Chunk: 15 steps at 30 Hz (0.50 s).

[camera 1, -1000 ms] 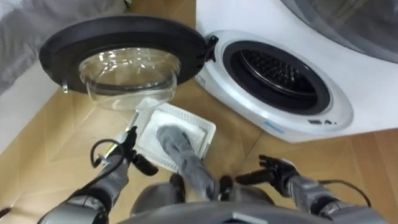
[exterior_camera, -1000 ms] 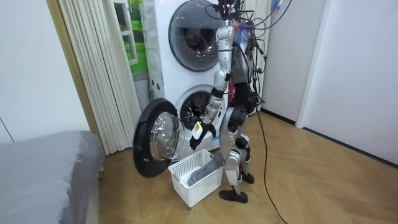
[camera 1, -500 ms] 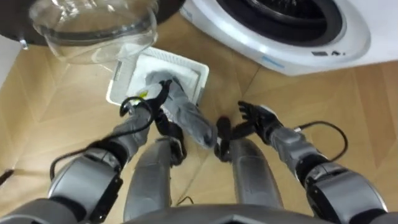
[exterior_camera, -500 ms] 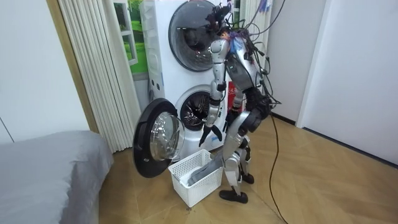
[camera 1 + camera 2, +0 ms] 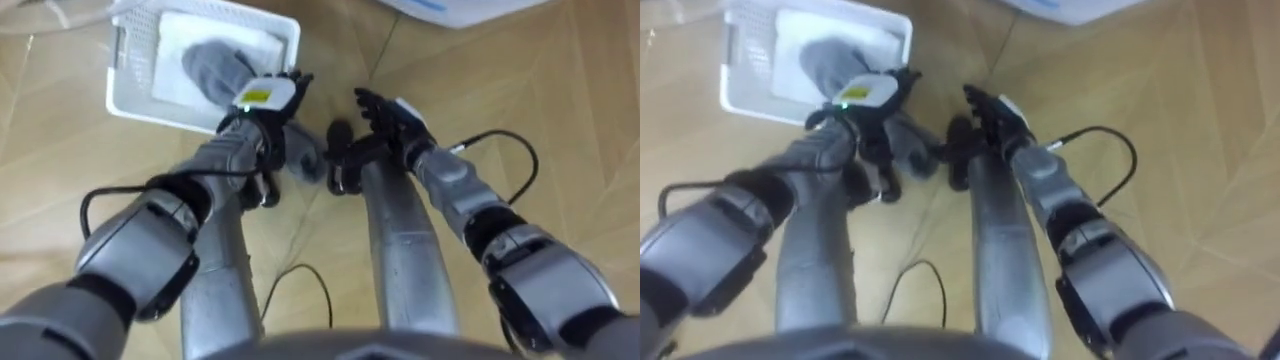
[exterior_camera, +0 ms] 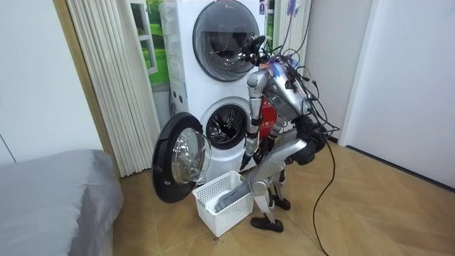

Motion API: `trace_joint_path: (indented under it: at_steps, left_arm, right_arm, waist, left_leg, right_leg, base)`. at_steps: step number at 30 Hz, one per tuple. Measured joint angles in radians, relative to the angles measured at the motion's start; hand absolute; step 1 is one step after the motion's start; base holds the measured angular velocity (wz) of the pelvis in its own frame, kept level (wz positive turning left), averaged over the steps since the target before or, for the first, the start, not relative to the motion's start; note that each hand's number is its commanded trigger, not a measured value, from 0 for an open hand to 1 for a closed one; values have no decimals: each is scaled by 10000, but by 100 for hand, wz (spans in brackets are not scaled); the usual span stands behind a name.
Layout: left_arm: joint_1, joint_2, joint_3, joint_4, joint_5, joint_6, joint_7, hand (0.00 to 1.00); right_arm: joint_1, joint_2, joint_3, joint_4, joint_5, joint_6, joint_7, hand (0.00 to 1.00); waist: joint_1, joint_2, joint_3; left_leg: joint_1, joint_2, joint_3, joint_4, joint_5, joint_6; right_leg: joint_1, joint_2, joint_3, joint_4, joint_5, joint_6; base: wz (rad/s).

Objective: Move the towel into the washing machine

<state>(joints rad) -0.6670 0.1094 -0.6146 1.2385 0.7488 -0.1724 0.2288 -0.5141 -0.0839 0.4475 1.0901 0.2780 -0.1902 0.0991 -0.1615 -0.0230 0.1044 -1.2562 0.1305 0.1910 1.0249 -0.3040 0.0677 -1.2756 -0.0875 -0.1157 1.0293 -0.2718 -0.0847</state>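
Towel (image 5: 215, 68) lies grey and crumpled in the white basket (image 5: 150, 110) on the floor (image 5: 560, 120), one soft end spilling over the rim on the robot's side. The left hand (image 5: 262, 105) hangs just above that trailing end with its dark fingers loosely extended and holding nothing; whether they brush the cloth cannot be told. The right hand (image 5: 392, 118) is held beside it, a little apart, with fingers spread and relaxed, also empty. A second ago the robot stood nearly upright in front of the washing machine (image 6: 206, 117); now, in the room view, it is bent deeply at the waist over the basket, and both hands have come down from knee height to just short of the basket's near edge. The eye views have swung downward with the head, so the basket now sits at the top of the picture. The towel and the basket have not moved. The basket is a rectangular plastic one with latticed walls. The floor is wood laid in a herringbone pattern. The machine's round door (image 6: 179, 167) stands open beside the basket, a dark ring around a bulging clear glass bowl
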Motion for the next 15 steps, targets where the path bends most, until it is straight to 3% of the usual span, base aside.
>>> trace_joint_path:
  at_steps: [7, 9, 10, 15]
  left_arm:
    - [-163, 177, -799, -1, 90, -9, -21, 3]
    - [-206, 228, -969, -4, 94, -13, -82, 83]
    - [-240, 260, -995, -1, 73, -15, -233, 100]
    - [-486, 395, -1366, -6, -71, -32, -1080, 100]
  right_arm:
    - [-238, 103, 533, 27, 1050, -305, 38, 0]
    - [-309, 125, 621, 27, 1097, -394, 41, 0]
    - [-462, 154, 633, 31, 1084, -399, 41, 0]
    - [-718, 149, 826, 31, 1093, -376, 62, 0]
  waist:
    - [-238, -26, -6]
    - [-294, -84, -2]
    - [-311, -120, 12]
    - [-445, -153, 11]
  left_leg:
    - [-511, 143, -19, 182, -3, -158]
    - [-650, 170, -32, 195, -2, -207]
    - [-762, 239, -49, 249, -18, -240]
    - [-1200, 345, -162, 423, -46, -284]
  right_leg:
    - [-555, 25, -103, 281, -99, -246]
    - [-702, 52, -119, 312, -91, -300]
    - [-785, 107, -151, 310, -73, -339]
    - [-1089, 167, -298, 352, -109, -432]
  base:
    - [0]
    - [-2]
    - [-11]
    - [0]
